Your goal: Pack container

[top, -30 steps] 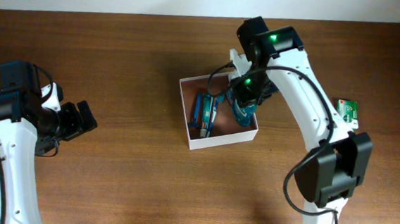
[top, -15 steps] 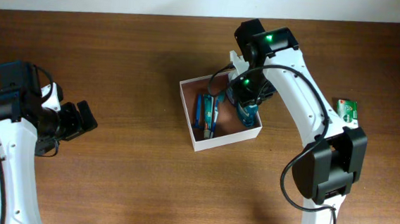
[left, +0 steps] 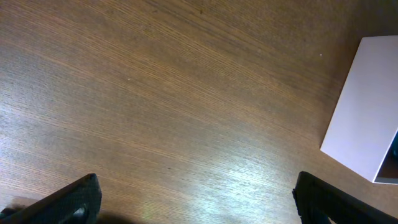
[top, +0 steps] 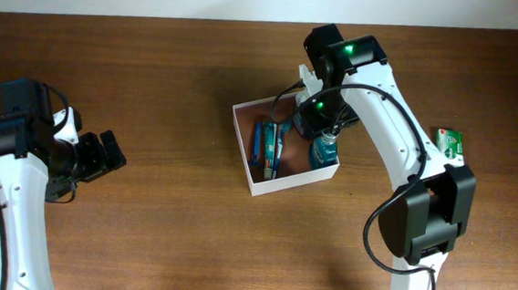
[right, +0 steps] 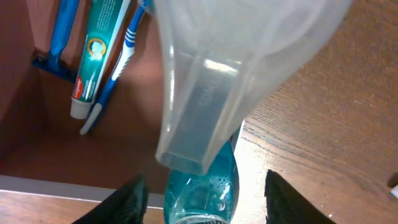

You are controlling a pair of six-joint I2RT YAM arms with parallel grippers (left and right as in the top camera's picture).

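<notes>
The left pincer [top: 103, 157] hangs over the bare wooden table [top: 188, 241] at about 9 o'clock, well apart from everything else, its two fingers spread wide with nothing between them. In its wrist view only wood grain and one white outer wall of the container show.

The container [top: 291, 181] sits just above the table's middle, turned slightly off square. Inside, toward its 9 o'clock side, a blue razor [right: 59, 37], a toothpaste tube [right: 93, 50] and a blue-and-white toothbrush [right: 124, 56] lie side by side on the pinkish-tan floor.

The right pincer [right: 206, 198] is over the container's 3 o'clock side, fingers apart. A teal bottle [top: 324, 152] stands between them by the container's 3 o'clock wall, with a gap on each side. Whether it stands wholly inside, I cannot tell. A clear plastic piece [right: 205, 93] fills the wrist view above it.

A small green soap packet [top: 449, 145] lies on the table at 3 o'clock, well apart from the container.
</notes>
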